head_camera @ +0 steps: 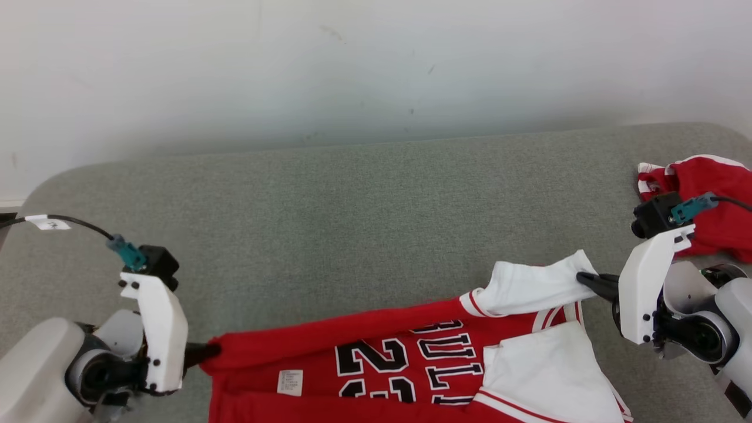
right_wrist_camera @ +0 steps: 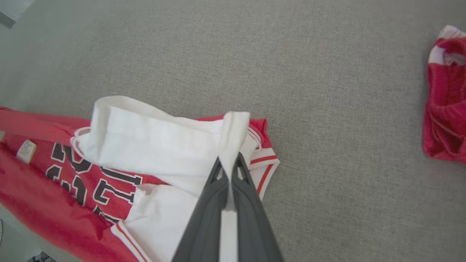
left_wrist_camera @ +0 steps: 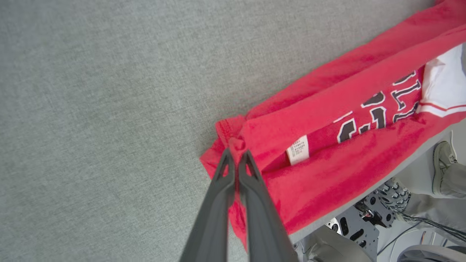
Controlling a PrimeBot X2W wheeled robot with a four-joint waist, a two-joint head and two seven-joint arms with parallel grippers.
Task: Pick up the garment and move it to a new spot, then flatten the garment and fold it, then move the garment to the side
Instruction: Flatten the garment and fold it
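The garment (head_camera: 376, 352) is a red jersey with white sleeves and black lettering, lying along the near edge of the grey table. My left gripper (head_camera: 214, 351) is shut on its red hem corner at the left. In the left wrist view the fingers of my left gripper (left_wrist_camera: 236, 154) pinch bunched red cloth of the garment (left_wrist_camera: 327, 120). My right gripper (head_camera: 581, 277) is shut on a white sleeve edge at the right. The right wrist view has my right gripper (right_wrist_camera: 230, 163) clamping a white fold of the garment (right_wrist_camera: 153, 142), lifted slightly.
A second red and white garment (head_camera: 708, 202) lies crumpled at the table's far right, also seen as the red heap (right_wrist_camera: 446, 109). The grey cloth table (head_camera: 364, 217) stretches wide behind the jersey. A person's shoe (left_wrist_camera: 442, 160) and the robot base (left_wrist_camera: 356, 222) show below the table edge.
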